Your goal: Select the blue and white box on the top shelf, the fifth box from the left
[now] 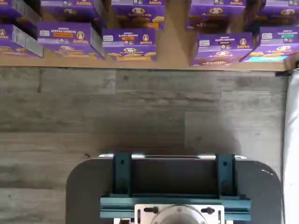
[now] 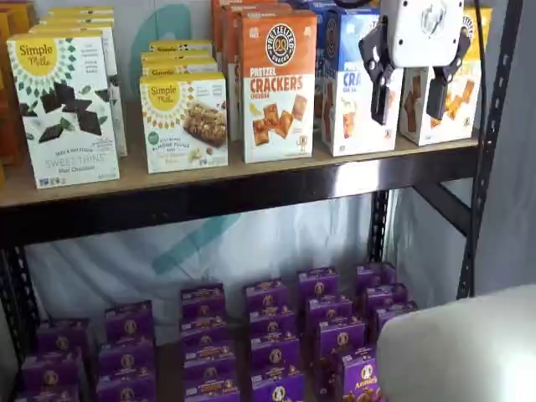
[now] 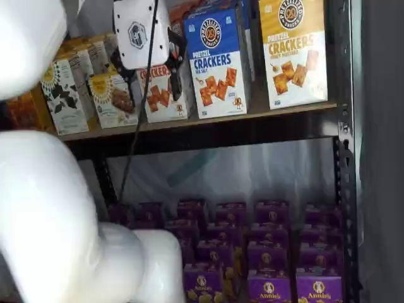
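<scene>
The gripper (image 2: pixel 414 88) is seen at the upper right of a shelf view, its two black fingers (image 2: pixel 376 71) spread with a plain gap between them and nothing held. The blue and white box (image 2: pixel 356 84) is found at the upper right of that frame, standing upright on the top shelf (image 2: pixel 234 194), between an orange cheddar box (image 2: pixel 278 96) and a yellow-topped box (image 2: pixel 452 105). In a shelf view the same box (image 3: pixel 218 63) is shown upper centre, its long axis vertical. The box is judged to lie behind the fingers and slightly to frame left of their midpoint, so a small sideways correction and a forward reach appear to be called for. Only purple boxes (image 1: pixel 128 44) on the lower level are shown in the wrist view.
</scene>
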